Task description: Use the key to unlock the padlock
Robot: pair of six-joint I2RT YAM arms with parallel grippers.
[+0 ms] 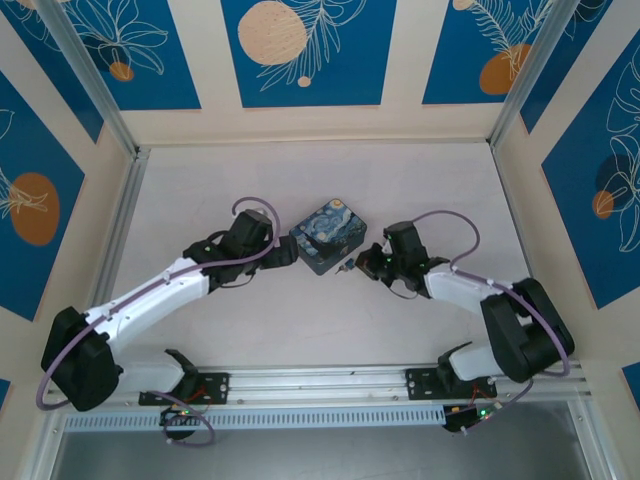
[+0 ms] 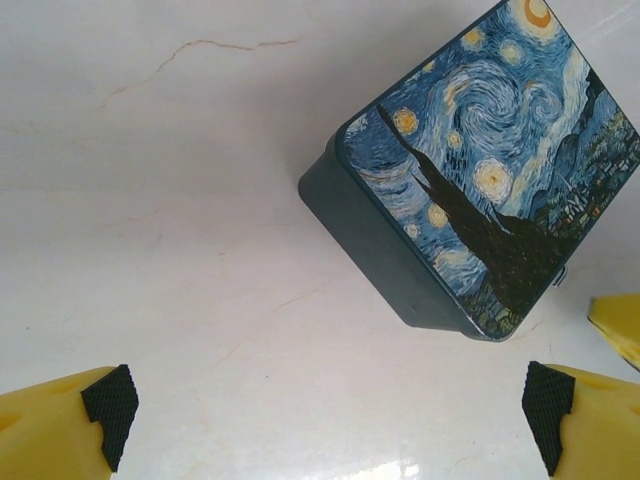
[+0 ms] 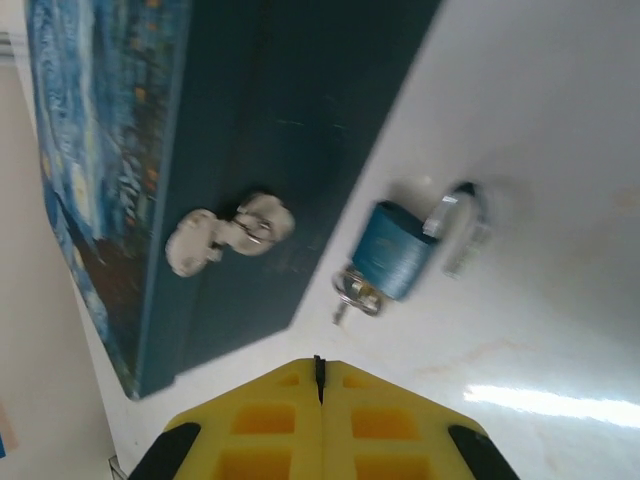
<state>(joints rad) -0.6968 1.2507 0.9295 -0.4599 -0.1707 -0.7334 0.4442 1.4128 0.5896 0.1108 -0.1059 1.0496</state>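
White marbled tabletop (image 1: 420,180) | padlock (image 3: 395,250) lies just beside Starry-Night tin (image 3: 280,120), near-right | key (image 3: 352,293) seemingly in keyhole; shackle maybe sprung, unsure | right gripper (image 3: 318,368) pressed together, empty | left gripper (image 2: 328,410) spread wide, left of tin

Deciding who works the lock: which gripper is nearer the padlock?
Right. The right gripper sits just beside the padlock; the left gripper is beyond the tin, farther off.
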